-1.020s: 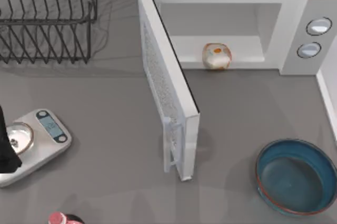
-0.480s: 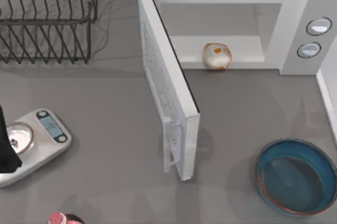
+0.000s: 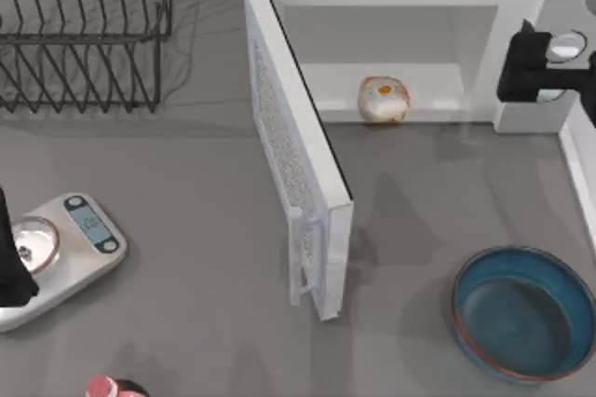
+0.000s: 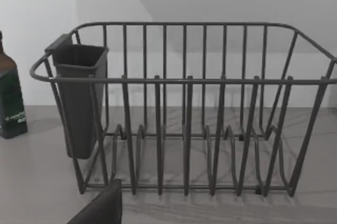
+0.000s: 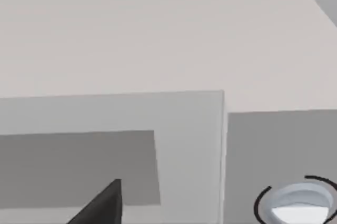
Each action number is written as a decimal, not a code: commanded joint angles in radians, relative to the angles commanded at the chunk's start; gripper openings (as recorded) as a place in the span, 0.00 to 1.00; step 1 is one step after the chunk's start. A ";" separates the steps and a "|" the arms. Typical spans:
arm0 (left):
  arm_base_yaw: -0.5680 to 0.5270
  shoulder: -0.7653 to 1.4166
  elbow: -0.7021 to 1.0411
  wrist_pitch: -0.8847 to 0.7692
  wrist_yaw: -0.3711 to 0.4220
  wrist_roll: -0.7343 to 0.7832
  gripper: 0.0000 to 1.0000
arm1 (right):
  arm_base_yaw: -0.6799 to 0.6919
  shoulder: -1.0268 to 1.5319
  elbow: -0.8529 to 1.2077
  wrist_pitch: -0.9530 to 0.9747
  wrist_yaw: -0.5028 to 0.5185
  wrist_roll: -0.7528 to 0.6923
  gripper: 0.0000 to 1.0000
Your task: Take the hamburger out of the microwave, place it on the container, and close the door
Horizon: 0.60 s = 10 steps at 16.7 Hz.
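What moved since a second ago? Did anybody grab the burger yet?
The right pincer has come into the top view from the right and now hangs over the microwave's button panel. Nothing has been grabbed. The hamburger sits where it was inside, the door is just as open, the container hasn't shifted, and the left arm stays parked by the scale.

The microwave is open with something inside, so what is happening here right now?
The door of the microwave stands wide open, and the hamburger sits at the front of the cavity. The right gripper is up by the control panel, holding nothing. The blue container waits empty on the table. The left gripper is parked beside the scale.
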<state>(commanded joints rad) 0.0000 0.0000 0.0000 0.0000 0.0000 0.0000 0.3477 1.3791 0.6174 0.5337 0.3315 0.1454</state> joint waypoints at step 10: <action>0.000 0.000 0.000 0.000 0.000 0.000 1.00 | 0.209 0.897 0.404 0.332 0.213 0.088 1.00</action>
<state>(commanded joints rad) 0.0000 0.0000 0.0000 0.0000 0.0000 0.0000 0.5567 2.2759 1.0217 0.8661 0.5449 0.2333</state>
